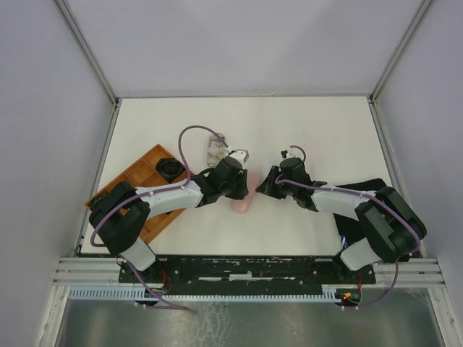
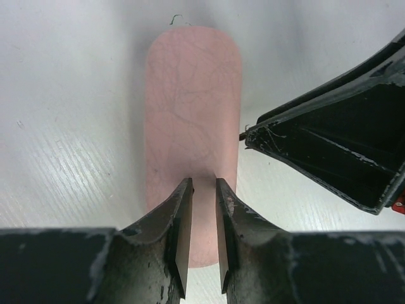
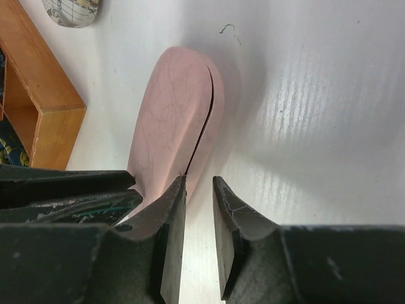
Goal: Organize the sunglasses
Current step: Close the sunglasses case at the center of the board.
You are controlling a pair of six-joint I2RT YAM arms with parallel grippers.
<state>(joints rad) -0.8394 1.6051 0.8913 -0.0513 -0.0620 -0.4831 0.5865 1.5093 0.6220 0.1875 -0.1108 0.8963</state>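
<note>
An oblong pink case [image 1: 242,204] lies on the white table between my two grippers. It is shut, with its dark lid seam [image 3: 201,136] facing the right wrist camera. My left gripper [image 2: 204,180] hangs over the case's near end [image 2: 193,120], jaws a narrow gap apart with only the case's top showing between them. My right gripper [image 3: 199,179] stands just beside the case's edge, jaws slightly apart over bare table, holding nothing. In the top view the right gripper [image 1: 269,182] sits close to the right of the left gripper [image 1: 242,189]. No sunglasses show clearly.
An orange wooden tray [image 1: 141,173] with compartments lies at the left, with a dark object [image 1: 170,168] in its far corner. A patterned case [image 1: 215,148] lies behind the left arm. A black flat item [image 1: 365,186] lies under the right arm.
</note>
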